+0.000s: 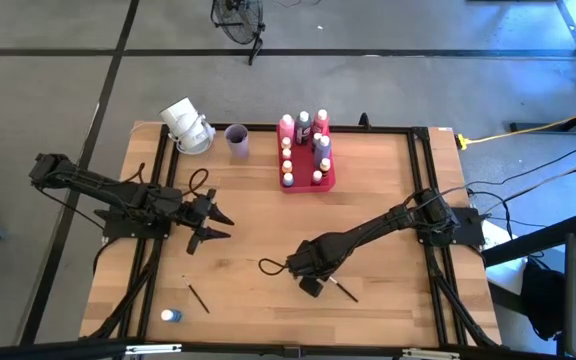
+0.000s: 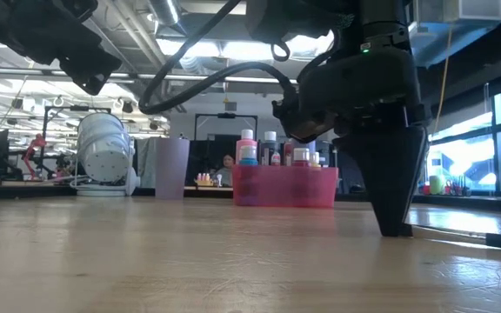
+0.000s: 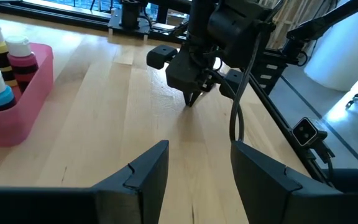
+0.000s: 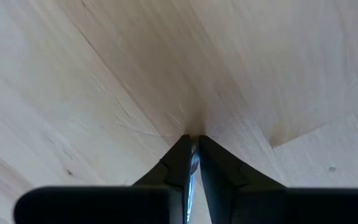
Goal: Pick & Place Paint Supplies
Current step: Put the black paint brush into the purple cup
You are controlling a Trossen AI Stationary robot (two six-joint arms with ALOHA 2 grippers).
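Observation:
A pink tray [image 1: 325, 182] at the far middle of the table holds several light-capped paint bottles [image 1: 304, 124]. One thin dark paintbrush [image 1: 346, 291] lies flat on the wood right of centre. My right gripper [image 4: 193, 140] points down over the brush's left end, shut on it, with its tips at the tabletop [image 2: 396, 230]. A second paintbrush [image 1: 198, 297] and a blue bottle [image 1: 171, 315] lie near the front left. My left gripper [image 1: 218, 226] hovers open at the left with nothing between its fingers [image 3: 148, 168]. My right gripper pinches a thin shiny stretch of the paintbrush [image 4: 193, 163] between its two fingers, which come from above and point down, across the brush. The brush's free length [image 1: 348, 293] runs toward the table's right and rests on the wood. The gripper hides how far it is from the brush's end.
A lilac cup [image 1: 236, 139] and a white round device [image 1: 186, 127] stand at the far left. Black rails [image 1: 420, 170] run along the table's edges. A black cable loop [image 1: 271, 266] hangs by the right arm. Bare wood lies between the two grippers.

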